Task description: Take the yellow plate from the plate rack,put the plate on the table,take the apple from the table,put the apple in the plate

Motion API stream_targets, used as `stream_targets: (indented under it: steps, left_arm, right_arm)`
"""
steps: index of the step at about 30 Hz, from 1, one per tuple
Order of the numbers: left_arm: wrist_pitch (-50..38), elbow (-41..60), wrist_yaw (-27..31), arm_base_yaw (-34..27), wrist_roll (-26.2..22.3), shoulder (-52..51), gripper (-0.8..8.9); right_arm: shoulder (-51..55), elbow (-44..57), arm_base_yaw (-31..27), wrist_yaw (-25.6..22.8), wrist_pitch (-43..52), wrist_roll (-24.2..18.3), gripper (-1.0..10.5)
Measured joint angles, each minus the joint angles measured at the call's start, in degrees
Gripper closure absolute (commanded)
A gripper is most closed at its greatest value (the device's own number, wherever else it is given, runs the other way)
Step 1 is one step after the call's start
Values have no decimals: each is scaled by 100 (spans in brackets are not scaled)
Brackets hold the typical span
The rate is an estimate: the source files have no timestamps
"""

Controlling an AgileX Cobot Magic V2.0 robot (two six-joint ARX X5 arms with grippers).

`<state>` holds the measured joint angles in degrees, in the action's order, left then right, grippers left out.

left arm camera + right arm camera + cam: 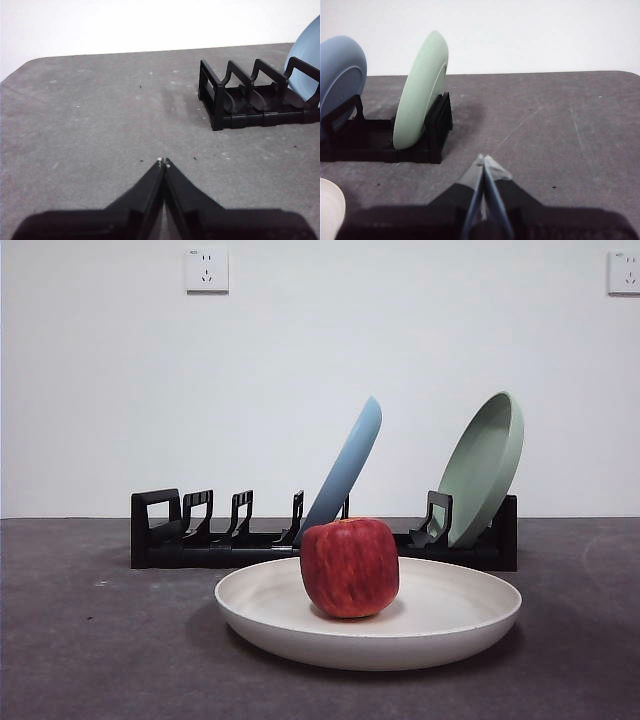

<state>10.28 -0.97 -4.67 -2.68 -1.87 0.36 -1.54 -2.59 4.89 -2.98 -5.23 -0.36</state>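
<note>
The yellow plate [440, 615], cream with a raised rim, lies flat on the table [80, 650] in front of the plate rack [170, 545]. The red apple [349, 567] stands in the plate, a little left of its middle. A sliver of the plate's rim shows in the right wrist view [330, 207]. My left gripper [163, 162] is shut and empty, low over bare table beside the rack's empty end [220, 100]. My right gripper [483, 159] is shut and empty, off the rack's other end [437, 125]. Neither gripper shows in the front view.
A light blue plate [350, 462] leans in the rack's middle slots and a pale green plate [485, 465] leans at its right end. Both also show in the right wrist view, blue [340, 75] and green [422, 87]. A white wall stands behind.
</note>
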Motion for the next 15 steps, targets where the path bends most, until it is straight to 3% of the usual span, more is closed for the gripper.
stream_targets:
  steps: [15]
  left_arm:
    - [0, 0, 2, 0, 0, 0, 816]
  right_arm:
    - [129, 164, 0, 81, -470, 280, 946]
